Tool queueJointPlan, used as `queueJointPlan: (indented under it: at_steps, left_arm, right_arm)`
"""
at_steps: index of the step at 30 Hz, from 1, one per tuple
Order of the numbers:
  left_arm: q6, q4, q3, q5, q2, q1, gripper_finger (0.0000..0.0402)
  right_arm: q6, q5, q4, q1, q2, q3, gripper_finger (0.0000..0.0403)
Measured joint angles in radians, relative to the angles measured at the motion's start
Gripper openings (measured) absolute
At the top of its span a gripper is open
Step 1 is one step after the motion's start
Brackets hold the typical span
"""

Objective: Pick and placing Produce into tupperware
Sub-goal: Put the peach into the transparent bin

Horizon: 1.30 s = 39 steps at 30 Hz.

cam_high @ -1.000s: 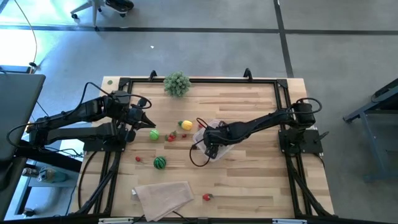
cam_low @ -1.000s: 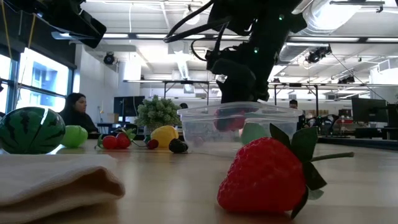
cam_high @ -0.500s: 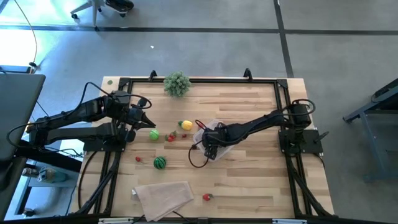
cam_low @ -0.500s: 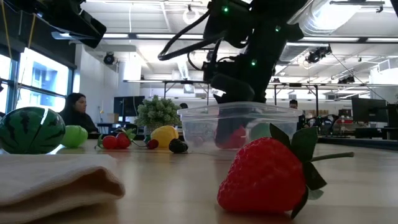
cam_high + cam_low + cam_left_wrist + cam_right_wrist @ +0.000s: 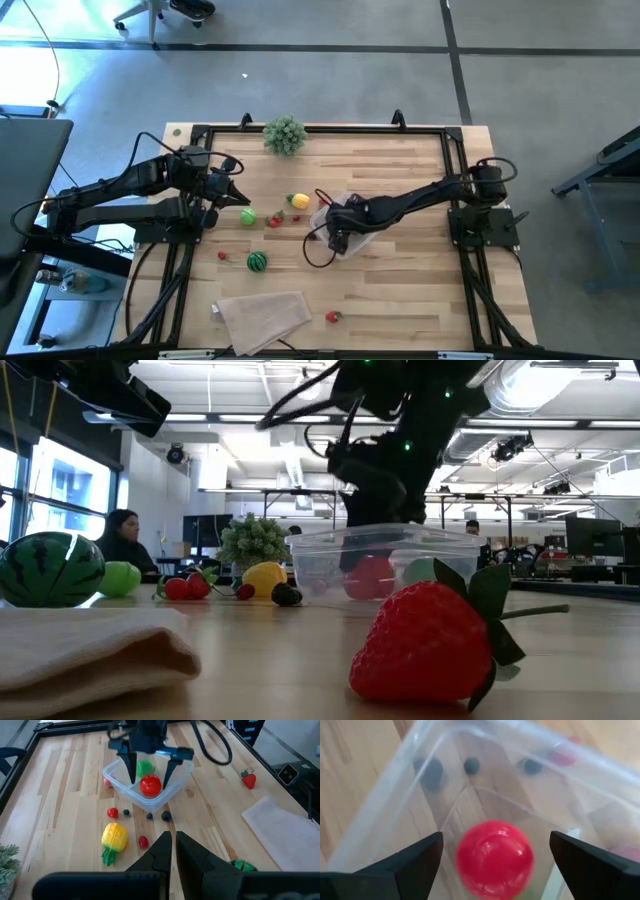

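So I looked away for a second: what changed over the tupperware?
The right gripper opened its jaws and let the red ball drop into the tupperware, beside a green piece. The left gripper, shut, and the other produce stayed put.

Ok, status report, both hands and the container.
Right hand open over the clear container, red ball released inside beside a green piece. Left hand shut, parked at table's left side. Nothing blocking.
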Motion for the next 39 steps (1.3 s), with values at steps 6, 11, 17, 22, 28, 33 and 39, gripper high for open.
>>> queueJointPlan:
  at_steps: [6,11,17,22,28,33,39]
  left_arm:
    - [0.0,0.0,0.0,0.0,0.0,0.0,0.0017]
    - [0.0,0.0,0.0,0.0,0.0,0.0,0.0017]
    - [0.0,-0.001,0.0,0.0,0.0,0.0,0.0017]
    - [0.0,0.0,0.0,0.0,0.0,0.0,0.0017]
    - [0.0,0.0,0.0,0.0,0.0,0.0,0.0017]
    - [0.0,0.0,0.0,0.0,0.0,0.0,0.0017]
    - [0.0,0.0,0.0,0.0,0.0,0.0,0.0017]
  right_arm:
    - [0.104,0.075,-0.062,0.001,-0.096,0.0,0.0366]
    - [0.266,0.176,-0.125,-0.019,-0.214,0.001,0.0367]
    - [0.427,0.17,-0.233,-0.152,-0.33,0.002,0.0367]
    - [0.466,-0.057,-0.285,-0.336,-0.32,0.002,0.0367]
    - [0.451,-0.251,-0.283,-0.468,-0.224,0.002,0.0364]
    - [0.407,-0.322,-0.258,-0.493,-0.123,0.002,0.0364]
    - [0.391,-0.392,-0.231,-0.489,-0.065,0.002,0.0364]
